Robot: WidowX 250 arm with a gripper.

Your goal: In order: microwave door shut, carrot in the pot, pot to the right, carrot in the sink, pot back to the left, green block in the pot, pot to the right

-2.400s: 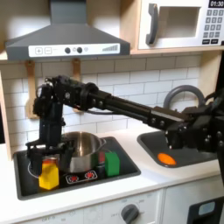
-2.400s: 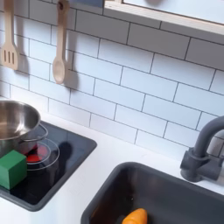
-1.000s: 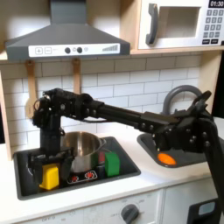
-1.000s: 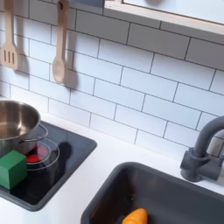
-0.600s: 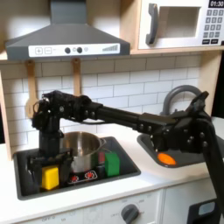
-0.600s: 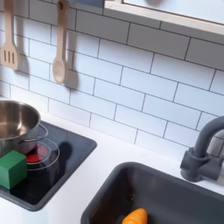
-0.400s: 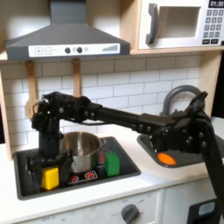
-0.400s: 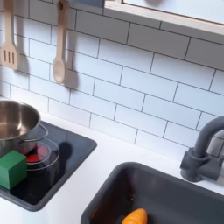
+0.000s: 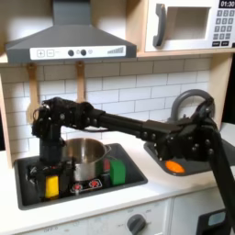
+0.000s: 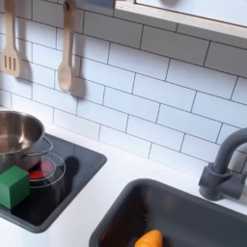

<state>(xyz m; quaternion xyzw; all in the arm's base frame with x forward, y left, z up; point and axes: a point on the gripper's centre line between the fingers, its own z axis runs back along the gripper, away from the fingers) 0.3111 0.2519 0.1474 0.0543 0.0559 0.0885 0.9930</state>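
First exterior view: carrot (image 9: 173,166) already in sink (image 9: 204,163); gripper (image 9: 46,173) beside pot (image 9: 85,158), likely grasping the yellow block. Jaws unclear. Next: close on the block.

A yellow block (image 9: 51,185) stands on the black stovetop (image 9: 128,179).

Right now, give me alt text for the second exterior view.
A shiny steel pot sits on a black stovetop behind a small green block; at the second exterior view's right, an orange carrot lies in the dark grey sink.
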